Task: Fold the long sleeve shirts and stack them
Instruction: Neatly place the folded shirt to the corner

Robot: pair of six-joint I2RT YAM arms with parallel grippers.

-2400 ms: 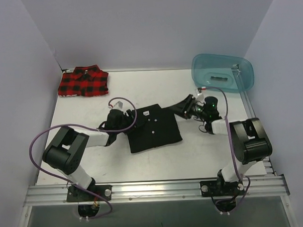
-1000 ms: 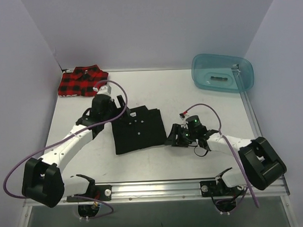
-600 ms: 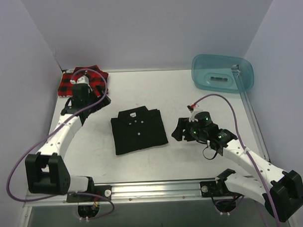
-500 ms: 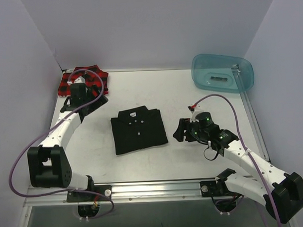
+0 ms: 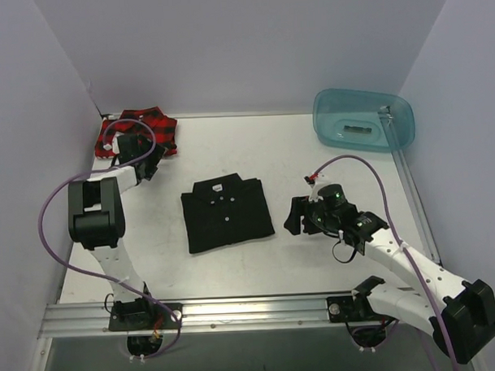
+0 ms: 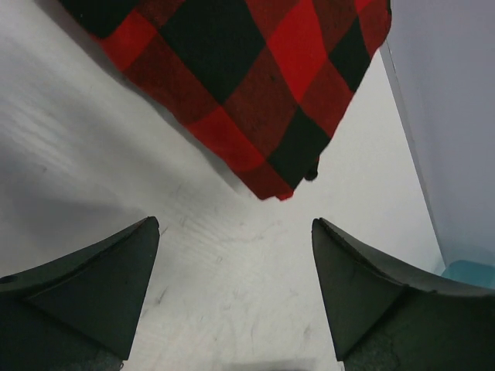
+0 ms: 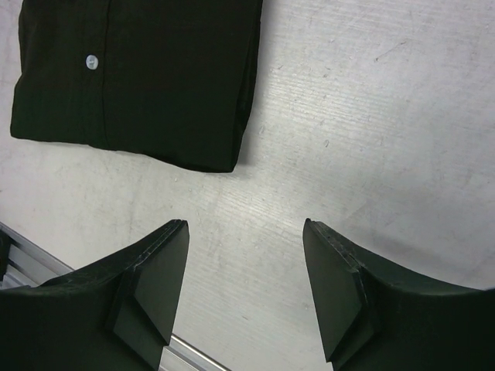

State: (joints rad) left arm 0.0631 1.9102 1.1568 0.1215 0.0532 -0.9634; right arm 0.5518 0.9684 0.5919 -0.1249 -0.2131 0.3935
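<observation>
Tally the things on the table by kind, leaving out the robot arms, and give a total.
Shirts: 2 (black shirt, red plaid shirt)
Plastic tubs: 1 (teal tub)
Total: 3

No legible text anywhere (neck tag [image 5: 217, 186] of black shirt [image 5: 227, 216] too small)

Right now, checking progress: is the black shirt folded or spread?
Folded: the black shirt lies as a compact rectangle, no sleeves sticking out.
</observation>
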